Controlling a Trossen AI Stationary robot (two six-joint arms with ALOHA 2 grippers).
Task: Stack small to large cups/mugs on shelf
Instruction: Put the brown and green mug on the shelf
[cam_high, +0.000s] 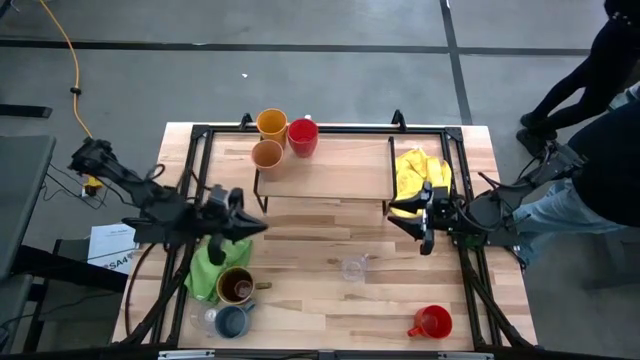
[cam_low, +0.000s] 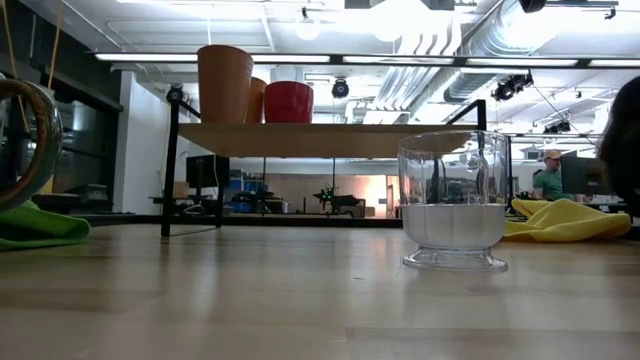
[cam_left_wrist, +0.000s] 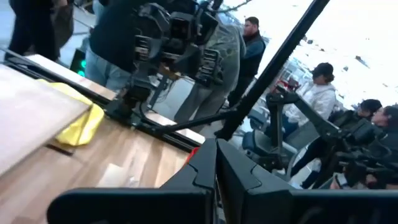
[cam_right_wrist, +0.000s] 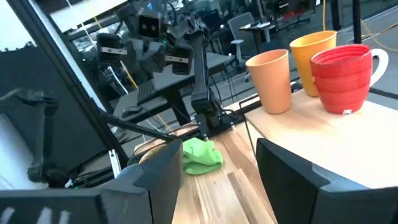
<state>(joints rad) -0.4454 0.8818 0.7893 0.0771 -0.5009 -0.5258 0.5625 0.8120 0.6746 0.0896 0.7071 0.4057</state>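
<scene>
High view: standing on the shelf (cam_high: 330, 170) at upper centre, three vessels bunched at its left end: yellow-orange cup (cam_high: 271, 123), tan cup (cam_high: 266, 154), red mug (cam_high: 302, 135), all upright and showing nothing inside. Lying at the shelf's right end, a yellow cloth (cam_high: 418, 172). Sitting on the table (cam_high: 330, 300): clear glass (cam_high: 352, 268) at centre, second red mug (cam_high: 431, 322) at lower right, brown mug (cam_high: 237, 287) with dark interior at lower left, touching a green cloth (cam_high: 207, 268), blue-grey mug (cam_high: 232, 321) just below it, another clear glass (cam_high: 207, 320) beside that. Hovering left of centre, left pincer (cam_high: 258, 226), fingers together, holding nothing. Hovering right of centre, right pincer (cam_high: 397, 218), fingers apart, empty.

Low view: standing close at right of centre, the ribbed clear glass (cam_low: 452, 205), empty; shelf board (cam_low: 330, 138) above, carrying tan cup (cam_low: 224, 84) and red mug (cam_low: 288, 102).

Left wrist view: pointing across the table, closed dark fingers (cam_left_wrist: 214, 168); yellow cloth (cam_left_wrist: 78, 121) at left.

Right wrist view: standing in a row at upper right, tan cup (cam_right_wrist: 271, 81), yellow-orange cup (cam_right_wrist: 311, 59), ribbed red mug (cam_right_wrist: 343, 78); spread fingers (cam_right_wrist: 286, 171) below.
</scene>
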